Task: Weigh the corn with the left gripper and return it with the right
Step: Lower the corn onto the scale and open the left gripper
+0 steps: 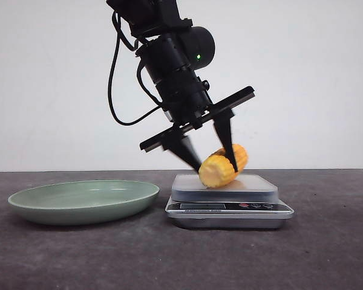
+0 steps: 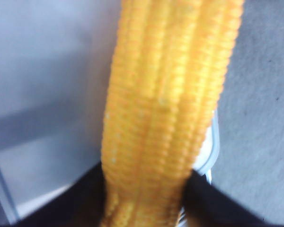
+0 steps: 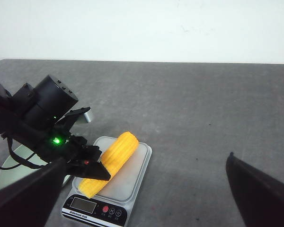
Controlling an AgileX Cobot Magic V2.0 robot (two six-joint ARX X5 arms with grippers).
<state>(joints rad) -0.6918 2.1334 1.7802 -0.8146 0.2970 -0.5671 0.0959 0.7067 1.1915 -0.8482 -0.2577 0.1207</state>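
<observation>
Corn (image 1: 222, 167), frame centre, on scale (image 1: 228, 196); left gripper (image 1: 216, 162) pinching it mid-length. Judged rigid, light, ribbed, prone to rolling: grip across middle. Right gripper (image 3: 142, 198) spread wide.

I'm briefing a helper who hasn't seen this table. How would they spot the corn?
Find the silver scale right of the green plate. On its platform, between the left pincer's dark fingers, lies the corn: the only yellow, ribbed thing there.
</observation>
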